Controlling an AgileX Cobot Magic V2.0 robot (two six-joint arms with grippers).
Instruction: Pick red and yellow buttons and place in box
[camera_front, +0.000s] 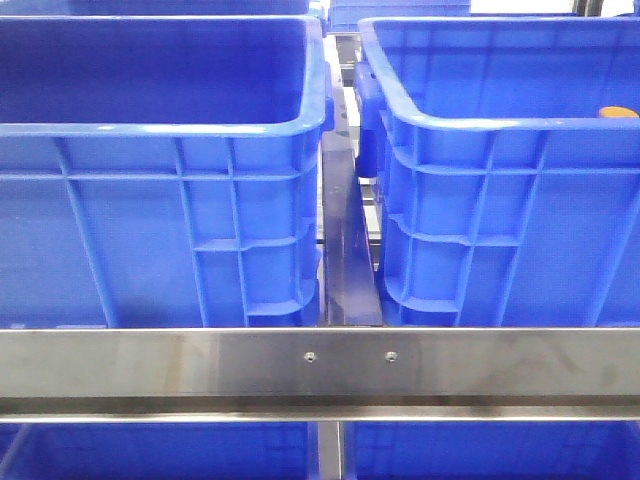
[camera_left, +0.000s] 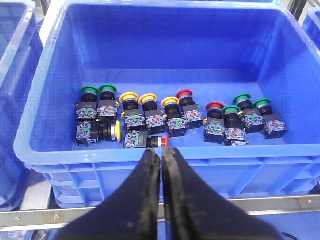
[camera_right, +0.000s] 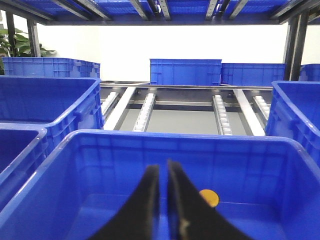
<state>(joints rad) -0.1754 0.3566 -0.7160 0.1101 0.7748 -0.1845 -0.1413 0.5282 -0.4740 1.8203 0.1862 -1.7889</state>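
Note:
In the left wrist view a blue crate (camera_left: 175, 45) holds a row of push buttons on black switch blocks. Several have yellow caps (camera_left: 129, 96), three have red caps (camera_left: 184, 93), and one red one (camera_left: 164, 142) lies on its side by the near wall. My left gripper (camera_left: 161, 151) is shut and empty, just outside that near wall. In the right wrist view my right gripper (camera_right: 162, 167) is shut and empty over another blue crate (camera_right: 190, 137). An orange-yellow button (camera_right: 210, 197) lies on its floor and peeks over the rim in the front view (camera_front: 618, 112).
Several green-capped buttons (camera_left: 89, 91) stand among the others. In the front view two tall blue crates (camera_front: 160, 200) stand side by side behind a steel rail (camera_front: 320, 360). More blue crates (camera_right: 185, 72) and roller tracks (camera_right: 145, 110) lie beyond. Neither gripper shows in the front view.

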